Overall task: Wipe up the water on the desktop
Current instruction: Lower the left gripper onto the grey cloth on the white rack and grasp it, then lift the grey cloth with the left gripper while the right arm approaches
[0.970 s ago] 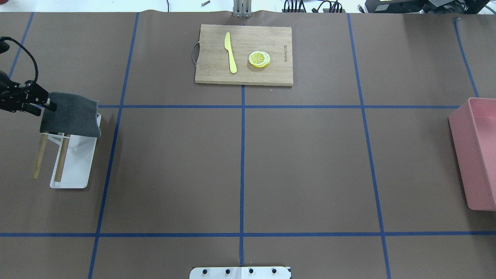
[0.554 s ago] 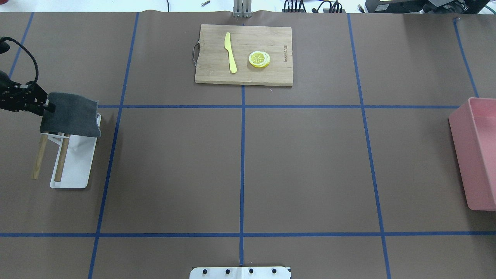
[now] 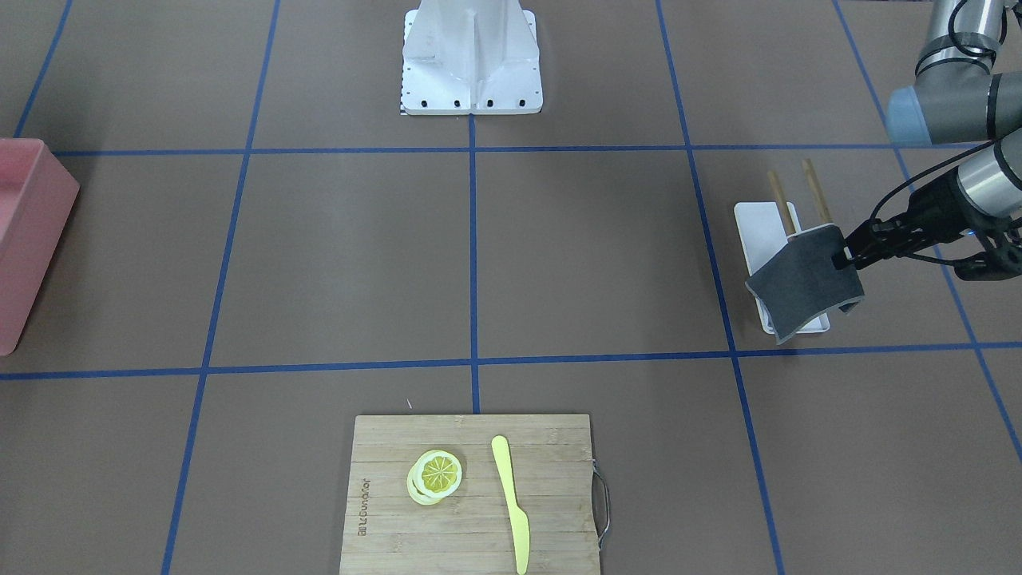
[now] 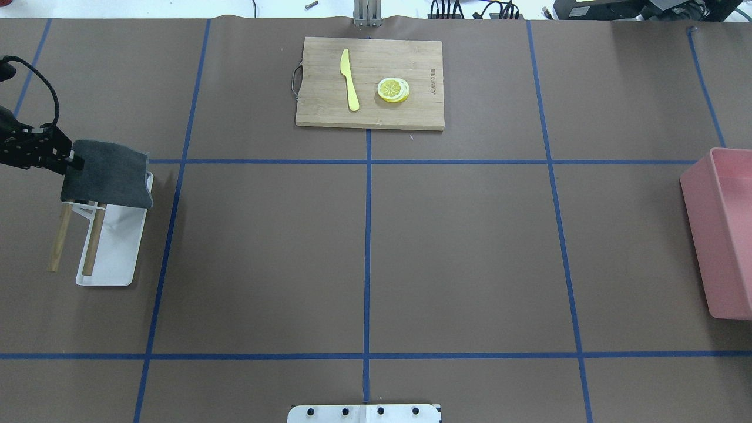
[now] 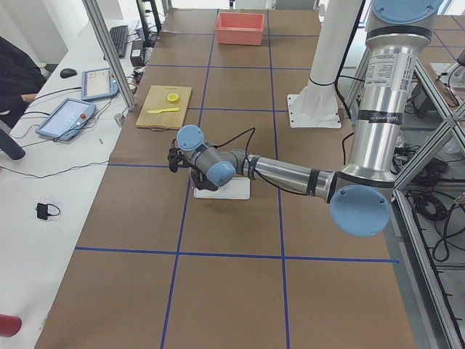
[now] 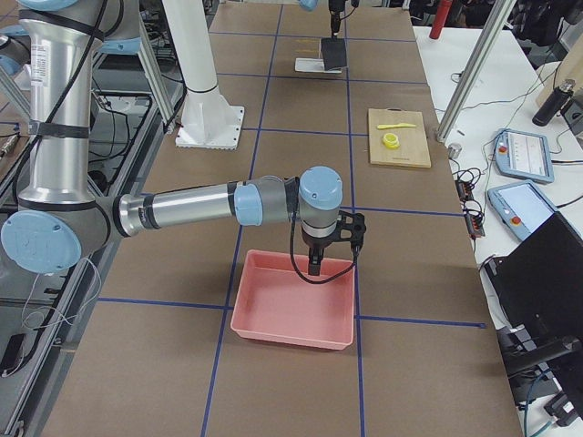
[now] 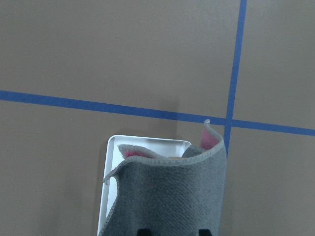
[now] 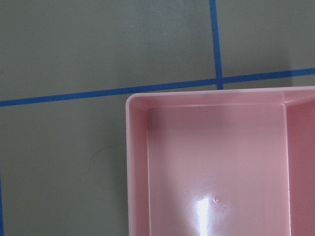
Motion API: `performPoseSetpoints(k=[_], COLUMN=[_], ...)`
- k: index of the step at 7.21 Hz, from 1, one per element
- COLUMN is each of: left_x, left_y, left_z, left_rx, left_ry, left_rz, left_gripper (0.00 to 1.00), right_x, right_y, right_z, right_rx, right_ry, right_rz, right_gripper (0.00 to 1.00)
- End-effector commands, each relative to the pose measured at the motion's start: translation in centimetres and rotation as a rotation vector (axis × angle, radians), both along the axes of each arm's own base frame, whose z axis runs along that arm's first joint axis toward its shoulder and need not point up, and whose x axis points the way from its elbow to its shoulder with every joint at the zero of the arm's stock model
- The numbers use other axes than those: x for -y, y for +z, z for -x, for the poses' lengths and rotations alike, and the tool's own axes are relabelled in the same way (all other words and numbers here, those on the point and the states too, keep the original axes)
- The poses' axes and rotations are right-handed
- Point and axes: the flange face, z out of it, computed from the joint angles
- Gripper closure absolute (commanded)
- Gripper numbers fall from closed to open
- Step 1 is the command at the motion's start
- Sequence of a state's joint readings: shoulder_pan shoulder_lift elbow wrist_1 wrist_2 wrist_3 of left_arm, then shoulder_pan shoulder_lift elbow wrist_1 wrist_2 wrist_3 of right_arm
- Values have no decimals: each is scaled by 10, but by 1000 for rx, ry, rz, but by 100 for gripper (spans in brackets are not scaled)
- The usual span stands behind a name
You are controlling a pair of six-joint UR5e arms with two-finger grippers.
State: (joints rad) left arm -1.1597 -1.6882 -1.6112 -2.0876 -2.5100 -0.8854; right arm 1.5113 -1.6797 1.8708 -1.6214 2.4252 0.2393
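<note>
The brown desktop (image 4: 470, 247) with blue tape lines shows no water that I can make out. A dark grey cloth (image 4: 108, 173) hangs over a rack of two wooden rods (image 4: 93, 247) standing in a white tray (image 4: 117, 258) at the table's left. My left gripper (image 4: 69, 160) is closing on the cloth's left edge; it also shows in the front view (image 3: 840, 257), at the cloth (image 3: 802, 281). The left wrist view shows the cloth (image 7: 172, 191) above the tray (image 7: 147, 143). My right gripper (image 6: 314, 262) hovers over a pink bin (image 6: 291, 309); it is open.
A bamboo cutting board (image 4: 317, 111) with a yellow knife (image 4: 349, 79) and lemon slices (image 4: 393, 89) lies at the far middle. The pink bin (image 4: 719, 235) stands at the right edge. The robot's white base plate (image 4: 364, 413) is at the near edge.
My left gripper has closed partway at the cloth's edge. The cloth stays draped on the rack, barely shifted.
</note>
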Motion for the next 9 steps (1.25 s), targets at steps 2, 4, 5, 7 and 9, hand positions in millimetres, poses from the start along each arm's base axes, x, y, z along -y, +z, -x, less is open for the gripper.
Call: performPoseSetpoints(k=[2,4,5,7,9], left_x=[-1,-4,-4,-3,0], left_y=[-2,-2,-6,-27,-47], left_z=[0,3,5,34,93], left_rx=[-8,-7,-11,-66,-154], left_ry=[4,1,-3,-18,-61], left_rz=[2,4,0,-5,17], left_gripper=[97,100,100,100,100], right_x=[0,5,5,5,5], right_y=[-2,-12,-15,-16,-32], right_z=[0,1,1,1,10], right_rx=[5,12,13,10,6], right_ry=[-1,-2,-1,-7,-30], right_rz=[-3,11,17,5,-34], right_gripper=[0,0,0,0,0])
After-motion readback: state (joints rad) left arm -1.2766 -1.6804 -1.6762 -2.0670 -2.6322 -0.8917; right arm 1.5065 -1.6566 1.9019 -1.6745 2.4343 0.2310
